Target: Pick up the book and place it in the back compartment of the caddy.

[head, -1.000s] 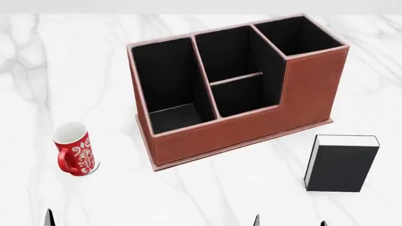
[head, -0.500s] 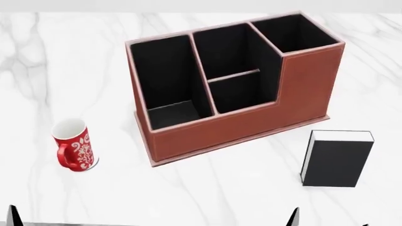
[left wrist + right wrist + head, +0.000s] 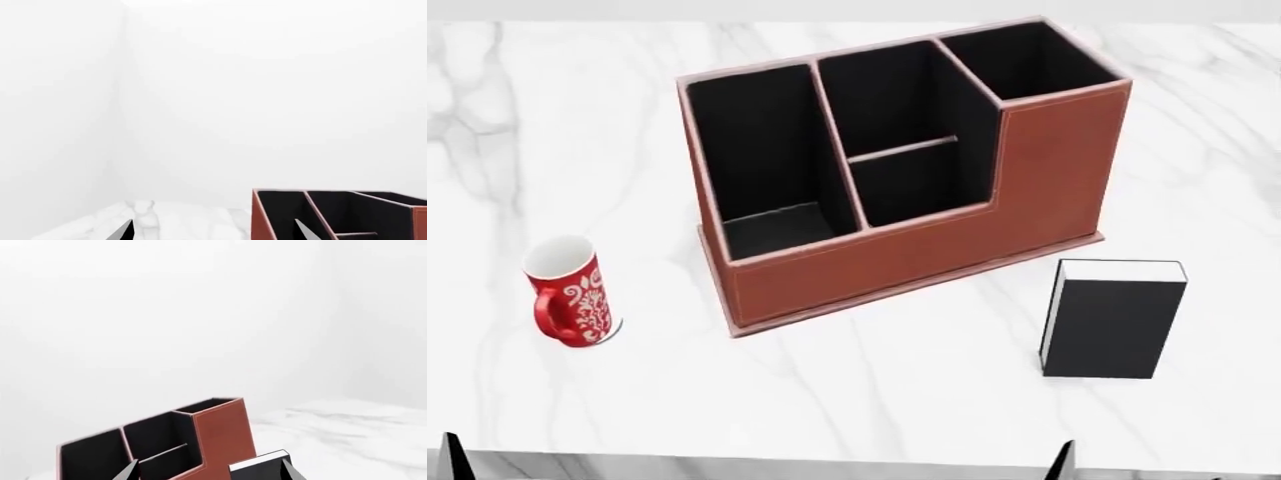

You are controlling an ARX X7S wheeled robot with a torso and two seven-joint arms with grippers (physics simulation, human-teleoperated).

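Note:
The black book (image 3: pixel 1112 320) stands upright on the marble table, right of and in front of the caddy (image 3: pixel 894 265). The back compartment (image 3: pixel 914 190) is the small black pocket in the caddy's middle section; nothing shows in it. Both grippers are low at the table's near edge, apart from everything. Only a left fingertip (image 3: pixel 450 455) and a right fingertip (image 3: pixel 1064 460) show in the head view. My left gripper (image 3: pixel 213 232) is open and empty, with the caddy (image 3: pixel 333 215) ahead. My right gripper (image 3: pixel 212 472) is open and empty, with the caddy (image 3: pixel 220 435) and the book (image 3: pixel 263 467) ahead.
A red-and-white patterned mug (image 3: pixel 567 300) stands on the table left of the caddy. The table's front edge (image 3: pixel 827 462) runs along the bottom of the head view. White walls lie behind the table.
The head view has shifted: caddy, book and mug sit higher and further left in frame, and the table's front edge now shows. The right fingertip has moved right.

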